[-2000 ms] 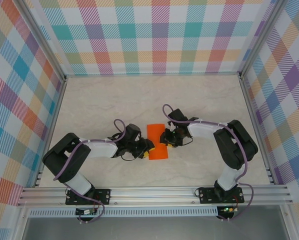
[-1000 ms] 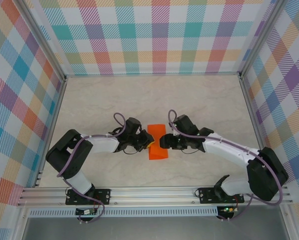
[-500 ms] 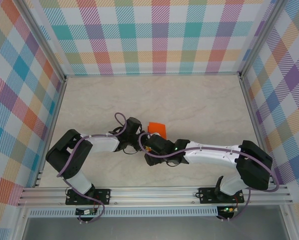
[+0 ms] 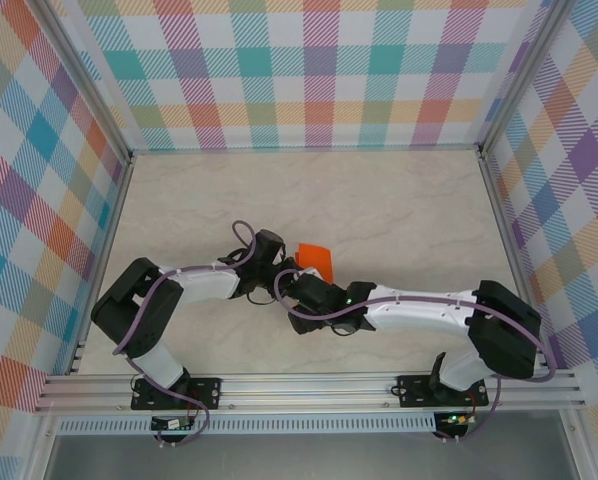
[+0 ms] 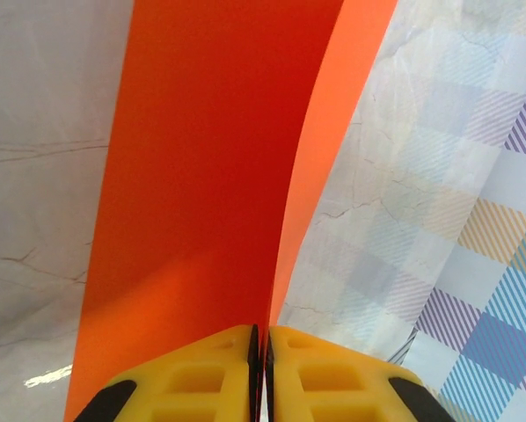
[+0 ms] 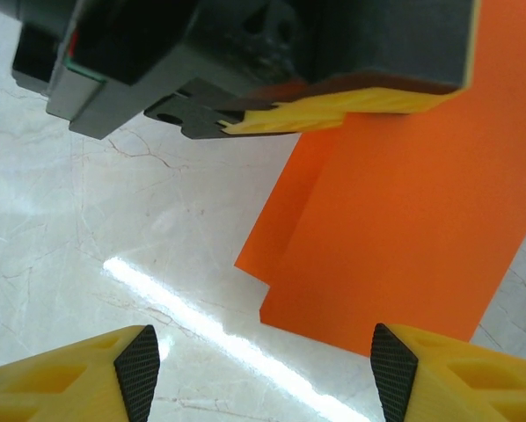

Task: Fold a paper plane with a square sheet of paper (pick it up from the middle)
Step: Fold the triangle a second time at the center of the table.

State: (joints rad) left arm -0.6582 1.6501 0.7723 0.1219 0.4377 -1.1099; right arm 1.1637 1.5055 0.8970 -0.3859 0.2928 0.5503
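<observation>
My left tool is clenched on the smooth, bright orange folded paper plane. Its yellow moulded fingers pinch two layers together where they meet at a sharp crease. The plane is near the middle of the pale, veined, marble-look worktop. My right tool is released, its fingertips wide apart beside the paper's stepped, layered edge.

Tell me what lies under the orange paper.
Marble table shows all around the paper, which the left hand pinches. The sheet itself hides the stretch of table directly beneath it, so anything there cannot be seen.
</observation>
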